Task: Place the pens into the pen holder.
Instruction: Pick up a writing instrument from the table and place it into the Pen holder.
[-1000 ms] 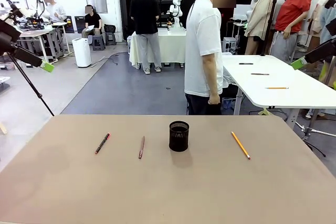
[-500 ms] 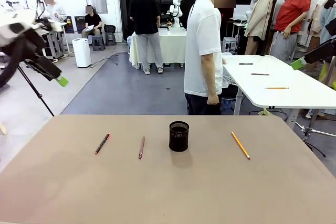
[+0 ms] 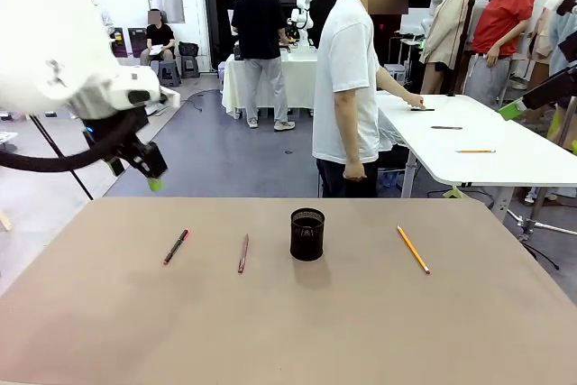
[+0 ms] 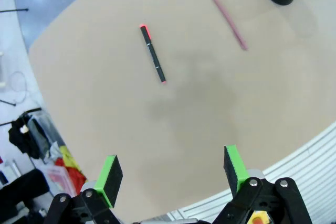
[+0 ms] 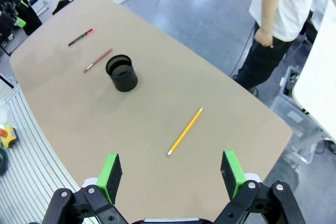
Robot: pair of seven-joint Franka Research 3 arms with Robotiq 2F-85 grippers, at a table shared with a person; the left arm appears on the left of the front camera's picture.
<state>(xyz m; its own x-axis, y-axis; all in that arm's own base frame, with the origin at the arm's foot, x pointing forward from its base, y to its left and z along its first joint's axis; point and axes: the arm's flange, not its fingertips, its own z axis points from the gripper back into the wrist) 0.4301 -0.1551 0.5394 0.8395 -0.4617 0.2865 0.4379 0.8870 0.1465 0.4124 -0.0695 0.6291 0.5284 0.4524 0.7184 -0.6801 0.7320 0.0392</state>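
Hovering over the table's [image 3: 361,331] far-left edge in front view: left gripper [image 3: 140,169]. Pen holder [image 3: 307,233] stands upright mid-table, dark-red pen [image 3: 242,253] lies just left of it, red-and-black pen [image 3: 176,246] farther left, yellow pencil [image 3: 414,250] well right. Left wrist view: jaws spread wide, empty, bare tabletop between them, both left pens beyond. Right wrist view: right gripper [image 5: 170,174] spread wide, empty, high above the pencil.

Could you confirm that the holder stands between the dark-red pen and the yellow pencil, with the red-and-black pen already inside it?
Not quite: the red-and-black pen is not in the holder; it lies on the table, left of the dark-red pen, as the front view shows. The holder does stand between the dark-red pen and the yellow pencil.
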